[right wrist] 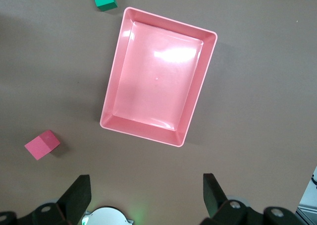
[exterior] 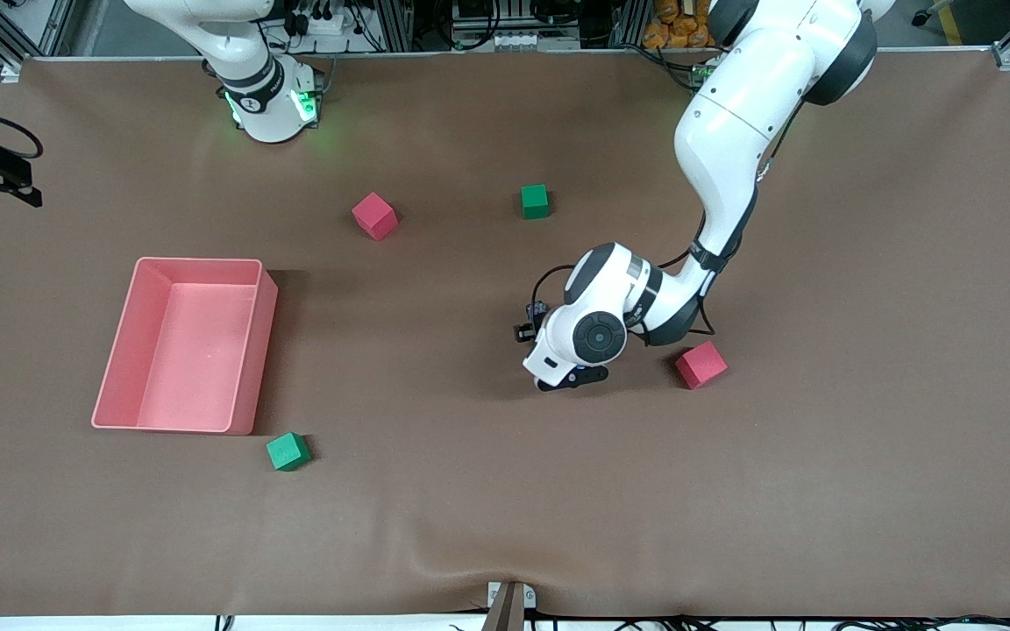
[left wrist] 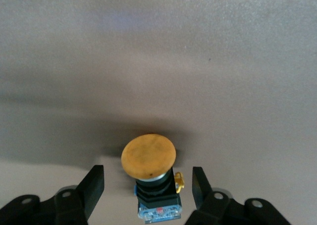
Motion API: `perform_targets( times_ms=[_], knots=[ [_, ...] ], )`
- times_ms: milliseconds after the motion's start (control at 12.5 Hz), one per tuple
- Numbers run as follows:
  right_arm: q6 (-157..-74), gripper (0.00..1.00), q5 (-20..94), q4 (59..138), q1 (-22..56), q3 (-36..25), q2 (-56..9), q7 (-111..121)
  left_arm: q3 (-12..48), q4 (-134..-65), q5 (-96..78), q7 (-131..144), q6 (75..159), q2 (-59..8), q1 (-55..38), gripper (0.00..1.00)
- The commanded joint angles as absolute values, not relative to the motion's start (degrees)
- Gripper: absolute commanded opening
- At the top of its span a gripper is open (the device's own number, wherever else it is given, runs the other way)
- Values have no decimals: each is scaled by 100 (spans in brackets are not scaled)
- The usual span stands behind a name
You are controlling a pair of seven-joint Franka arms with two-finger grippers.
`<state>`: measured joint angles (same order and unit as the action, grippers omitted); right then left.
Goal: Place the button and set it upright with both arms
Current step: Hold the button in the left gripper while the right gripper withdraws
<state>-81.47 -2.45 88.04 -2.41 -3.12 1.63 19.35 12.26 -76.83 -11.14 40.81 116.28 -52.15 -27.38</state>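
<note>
I see the left claw (left wrist: 148, 188) low over the tabletop (exterior: 487, 491), fingers spread wide — the button (left wrist: 150, 171) stands between them, untouched. The right claw (right wrist: 147, 195), open too, waits high above the pink tray (right wrist: 154, 77).

A pink rectangular bin (exterior: 185, 345) sits on the brown table cover (exterior: 864, 491) toward the right arm's end, seemingly with nothing in it; a green cube (exterior: 288, 451) lies just beside its corner, nearer the front camera; a pink cube (exterior: 374, 216) and a second green cube (exterior: 535, 201) lie farther from the camera, well apart; another pink cube (exterior: 700, 365) rests toward the left arm's end.
</note>
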Motion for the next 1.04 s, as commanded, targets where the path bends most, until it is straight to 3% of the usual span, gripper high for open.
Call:
perform_targets(
  times_ms=[0, 399, 639, 798, 958],
  knots=[
    [-8060, 100, -184, 8982, -107, -246, 352, 1452, 1178, -7567, -1274, 4245, 11646, -5265, -2830, 78],
    [-8016, 100, -193, 8956, -35, -264, 343, 1406, 1178, -7594, -1371, 4245, 11646, -5265, -2848, 76],
    [-8173, 100, -176, 8938, -18, -255, 334, 1397, 1178, -7594, -1502, 4263, 11654, -5308, -2839, 50],
    [-8349, 100, -176, 8938, -18, -246, 343, 1397, 1178, -7594, -1634, 4263, 11654, -5317, -2830, 46],
    [-8385, 100, -167, 8938, 17, -246, 334, 1188, 1169, -7594, -1696, 4263, 11672, -5344, -2821, 34]
  ],
)
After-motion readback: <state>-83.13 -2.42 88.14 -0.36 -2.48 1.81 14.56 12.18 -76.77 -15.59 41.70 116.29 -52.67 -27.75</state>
